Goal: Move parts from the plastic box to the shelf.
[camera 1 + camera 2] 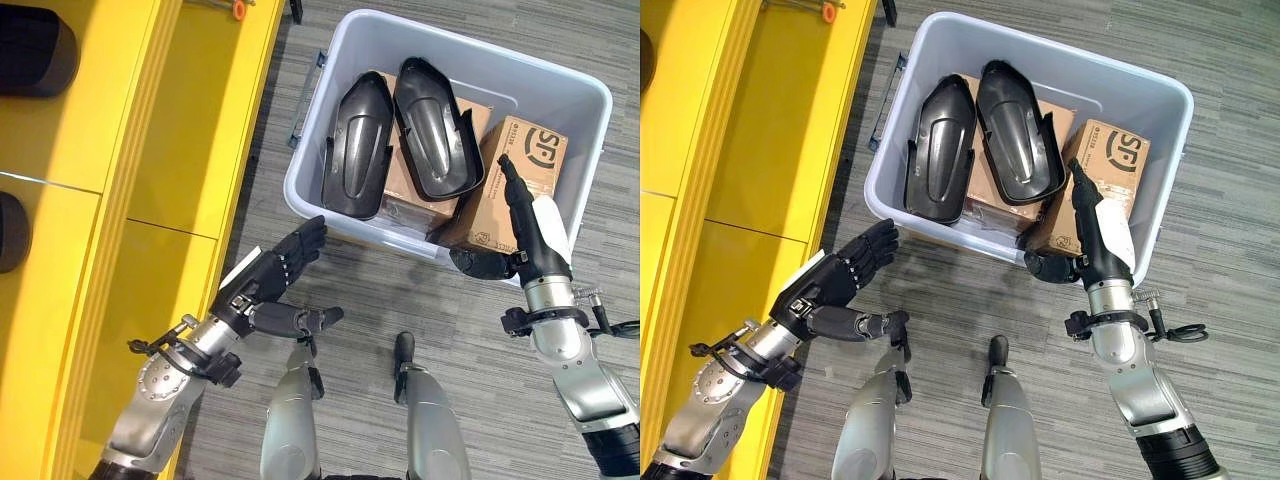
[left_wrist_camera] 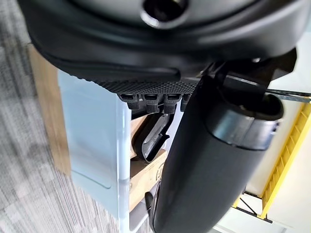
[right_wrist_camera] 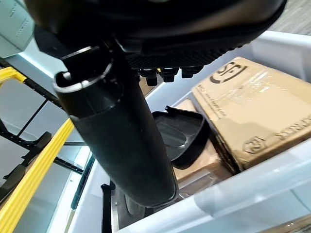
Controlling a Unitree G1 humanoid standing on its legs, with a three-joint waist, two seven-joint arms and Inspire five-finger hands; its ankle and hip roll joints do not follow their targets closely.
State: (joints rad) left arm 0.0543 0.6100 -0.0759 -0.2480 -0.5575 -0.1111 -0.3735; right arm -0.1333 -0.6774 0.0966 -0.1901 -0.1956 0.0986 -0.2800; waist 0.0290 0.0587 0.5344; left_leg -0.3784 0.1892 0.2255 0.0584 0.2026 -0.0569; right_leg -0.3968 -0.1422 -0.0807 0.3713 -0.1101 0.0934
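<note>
Two black parts [image 1: 358, 145] are lying in the plastic box [image 1: 330, 60]; left hand [image 1: 265, 280] and right hand [image 1: 530, 230] are hovering near it, fingers straight, holding nothing.

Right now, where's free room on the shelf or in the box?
Yellow shelf: the panels beside the plastic box lie bare. The box is crowded with two black parts on cardboard boxes; the right robot hand reaches in near its front rim.
</note>
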